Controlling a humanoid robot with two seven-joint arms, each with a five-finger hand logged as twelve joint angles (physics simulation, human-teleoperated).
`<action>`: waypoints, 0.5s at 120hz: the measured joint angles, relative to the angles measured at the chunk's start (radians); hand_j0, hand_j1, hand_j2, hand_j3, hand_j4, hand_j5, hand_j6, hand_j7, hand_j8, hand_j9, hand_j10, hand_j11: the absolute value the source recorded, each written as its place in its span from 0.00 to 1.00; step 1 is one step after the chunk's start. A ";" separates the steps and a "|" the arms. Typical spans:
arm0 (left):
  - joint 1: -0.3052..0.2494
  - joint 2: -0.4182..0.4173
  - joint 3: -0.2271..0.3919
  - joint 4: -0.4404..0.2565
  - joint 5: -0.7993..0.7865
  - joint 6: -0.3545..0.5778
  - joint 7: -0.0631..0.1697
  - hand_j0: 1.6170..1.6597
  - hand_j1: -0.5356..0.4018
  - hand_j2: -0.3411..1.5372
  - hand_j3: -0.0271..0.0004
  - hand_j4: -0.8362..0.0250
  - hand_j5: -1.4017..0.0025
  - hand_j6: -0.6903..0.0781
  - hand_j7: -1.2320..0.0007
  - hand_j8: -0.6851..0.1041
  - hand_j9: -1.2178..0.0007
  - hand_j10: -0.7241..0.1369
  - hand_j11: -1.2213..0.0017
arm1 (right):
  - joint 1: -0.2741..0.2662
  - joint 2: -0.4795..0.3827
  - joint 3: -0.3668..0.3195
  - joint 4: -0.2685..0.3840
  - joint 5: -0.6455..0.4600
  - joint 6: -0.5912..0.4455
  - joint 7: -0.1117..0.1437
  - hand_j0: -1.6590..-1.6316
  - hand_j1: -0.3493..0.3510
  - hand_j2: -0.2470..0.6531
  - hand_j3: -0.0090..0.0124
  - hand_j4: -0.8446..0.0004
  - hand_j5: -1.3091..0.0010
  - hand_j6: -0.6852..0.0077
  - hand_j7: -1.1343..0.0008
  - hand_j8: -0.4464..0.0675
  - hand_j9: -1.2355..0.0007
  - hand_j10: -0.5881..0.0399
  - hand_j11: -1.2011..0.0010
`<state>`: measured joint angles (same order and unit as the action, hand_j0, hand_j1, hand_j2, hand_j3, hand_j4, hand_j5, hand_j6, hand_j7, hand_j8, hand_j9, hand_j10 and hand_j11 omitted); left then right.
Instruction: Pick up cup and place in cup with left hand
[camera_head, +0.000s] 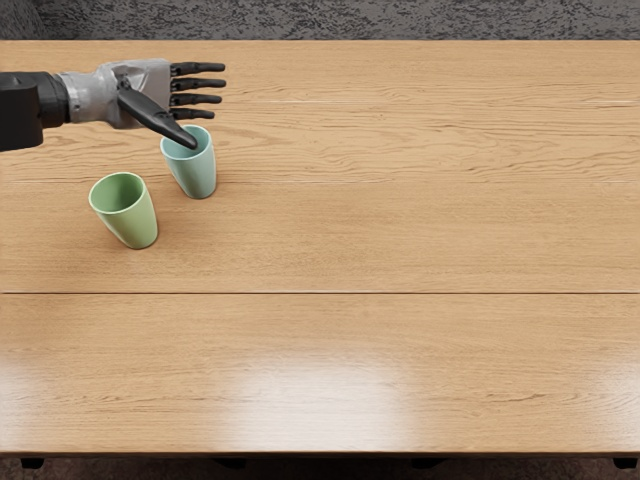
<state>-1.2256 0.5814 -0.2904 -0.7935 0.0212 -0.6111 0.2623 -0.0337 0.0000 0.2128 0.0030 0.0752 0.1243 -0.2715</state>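
Step in hand: reaching for the first cup, by the look of it; neither cup has been lifted and neither sits inside the other.
Left hand: the left hand (142, 92) comes in from the picture's left side at the far part of the tabletop (400, 230), close to the blue cup (201, 172).
Fingers: the four long fingers (205, 67) are straight and a little apart, pointing toward the picture's right, clamped on nothing.
Thumb: the thumb (160, 117) stands away from them and slants across the view of the blue cup's mouth; whether it touches the rim or hangs above it, I cannot tell.
Blue cup: upright on the tabletop, mouth up, just on the near side of the hand; likely the one to be picked up, since the hand is beside it.
Green cup: the green cup (140, 225) stands upright too, nearer the viewer and farther to the picture's left, a short way apart from the blue one – probably the receiver, with its mouth open and unobstructed.
Next move: bring the palm round to the blue cup's wall, thumb on one side and fingers on the other, then close and lift straight up before carrying it over the green cup.
Risk: a thumb dropped too low could catch the rim and tip the cup – better to clear it first.
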 joint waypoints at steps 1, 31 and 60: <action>0.000 0.000 0.000 0.000 0.000 0.000 0.000 0.96 0.92 0.18 0.99 0.95 0.98 0.87 0.98 0.84 0.98 0.82 0.98 | 0.000 0.000 0.000 0.000 0.000 0.000 0.000 0.04 0.00 0.27 0.42 1.00 1.00 0.99 1.00 0.87 1.00 0.94 1.00; -0.035 -0.008 -0.002 0.000 0.045 0.000 0.001 0.96 0.92 0.18 0.99 0.95 0.98 0.87 0.98 0.84 0.98 0.82 0.98 | -0.006 0.000 0.000 0.000 0.001 0.001 0.000 0.04 0.00 0.27 0.42 1.00 1.00 0.99 1.00 0.87 1.00 0.94 1.00; -0.125 -0.002 -0.007 0.004 0.144 0.000 0.037 0.96 0.92 0.18 0.99 0.94 0.98 0.87 0.98 0.84 0.98 0.82 0.98 | -0.007 0.000 0.001 0.000 0.001 0.001 0.000 0.04 0.00 0.27 0.42 1.00 1.00 0.99 1.00 0.87 1.00 0.94 1.00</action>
<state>-1.3506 0.5797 -0.2973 -0.7898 0.1648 -0.6111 0.2996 -0.0412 0.0000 0.2133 0.0031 0.0767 0.1248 -0.2715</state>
